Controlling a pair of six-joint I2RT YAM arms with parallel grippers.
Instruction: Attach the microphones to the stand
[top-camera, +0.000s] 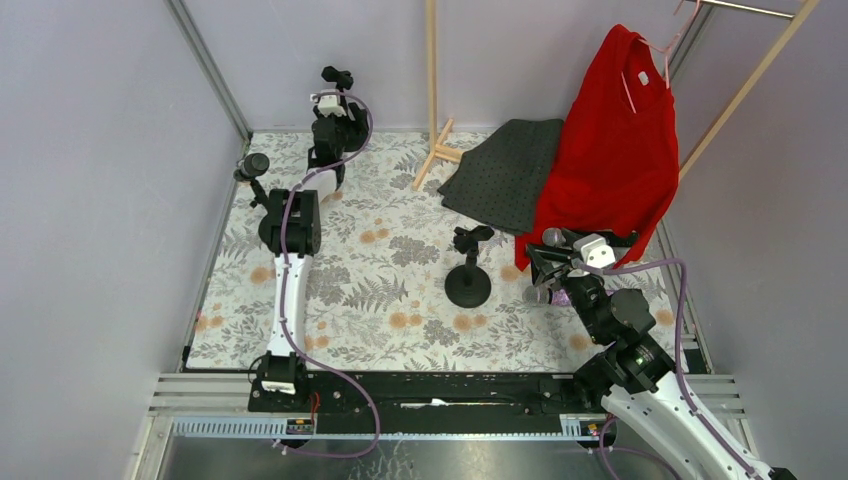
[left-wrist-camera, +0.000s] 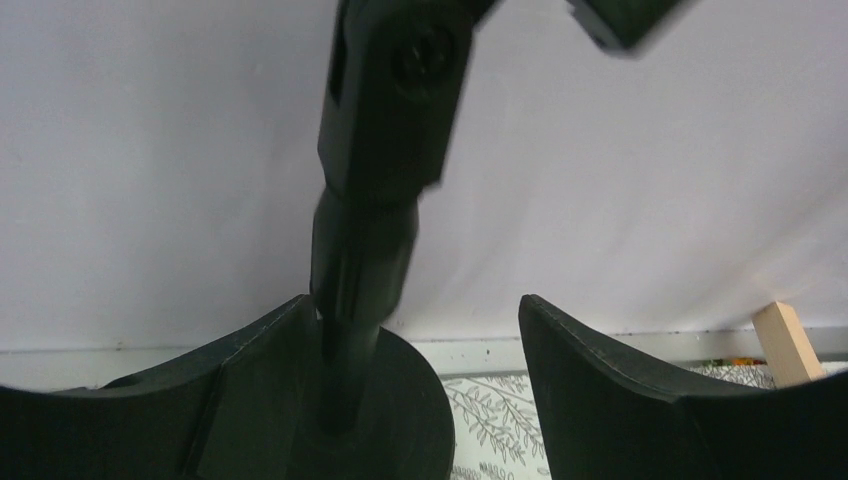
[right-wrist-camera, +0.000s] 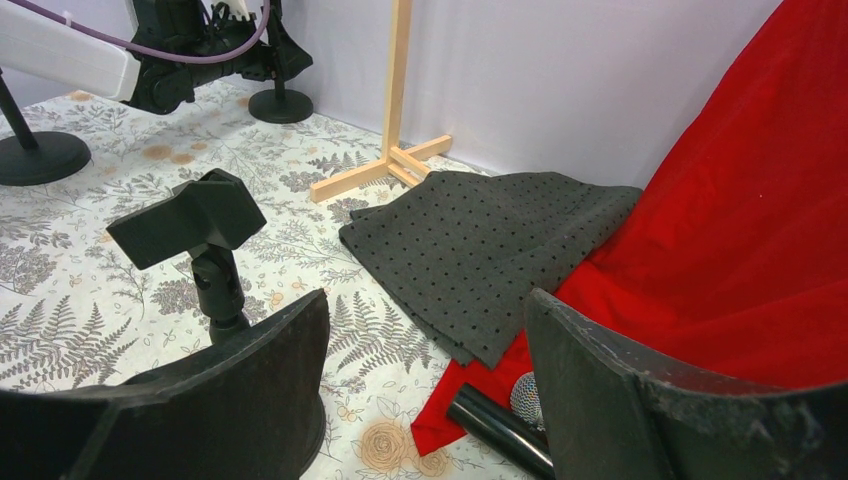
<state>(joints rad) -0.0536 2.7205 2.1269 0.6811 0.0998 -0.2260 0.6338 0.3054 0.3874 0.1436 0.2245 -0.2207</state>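
Three black stands are on the floral table. The middle stand (top-camera: 467, 285) has an empty clip, which also shows in the right wrist view (right-wrist-camera: 190, 217). A left stand (top-camera: 250, 170) carries a dark round-headed microphone. A back stand (top-camera: 338, 78) rises between my left gripper's (top-camera: 337, 112) open fingers, its post (left-wrist-camera: 362, 270) close to the left finger. My right gripper (top-camera: 553, 268) is open and empty above a black microphone body (right-wrist-camera: 497, 424) and a mesh head (right-wrist-camera: 524, 398) lying at the red cloth's edge. A glittery purple bit (top-camera: 560, 297) shows under it.
A red shirt (top-camera: 615, 150) hangs from a wooden rack at the right, its hem on the table. A grey dotted cloth (top-camera: 505, 170) lies beside it. A wooden post with a cross foot (top-camera: 437, 150) stands at the back. Walls close in left, back and right.
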